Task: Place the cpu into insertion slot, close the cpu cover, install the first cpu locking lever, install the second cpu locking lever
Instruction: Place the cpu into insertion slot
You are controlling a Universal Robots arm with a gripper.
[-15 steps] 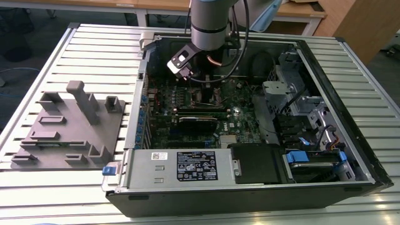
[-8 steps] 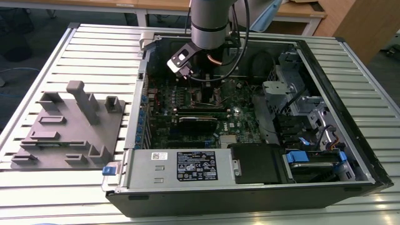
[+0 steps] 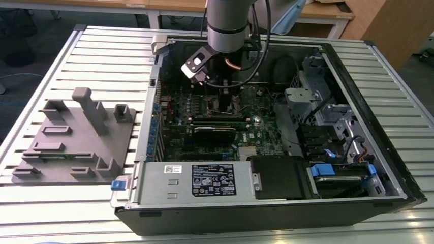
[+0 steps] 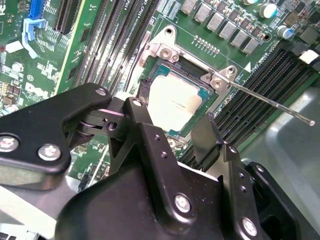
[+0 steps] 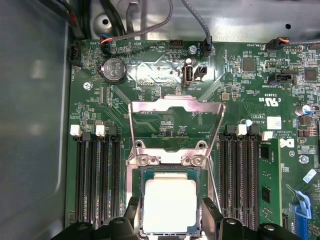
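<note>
Cpu (image 5: 169, 204) lies flat in the insertion slot (image 5: 170, 171), cpu cover (image 5: 175, 104) flipped open, tool (image 4: 172, 112) spread empty above.

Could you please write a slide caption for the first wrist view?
The cpu lies in the insertion slot, cpu cover open, end effector open around it.

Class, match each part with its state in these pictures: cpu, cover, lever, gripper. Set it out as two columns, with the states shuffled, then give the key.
Parts
1 cpu
2 cover
3 lever
4 gripper

States
A swung open, lying back over the board
B open, one finger either side of the cpu
C lying in the slot
D thin rod jutting free from the slot's corner

Pairs: 1-C, 2-A, 3-D, 4-B
</note>
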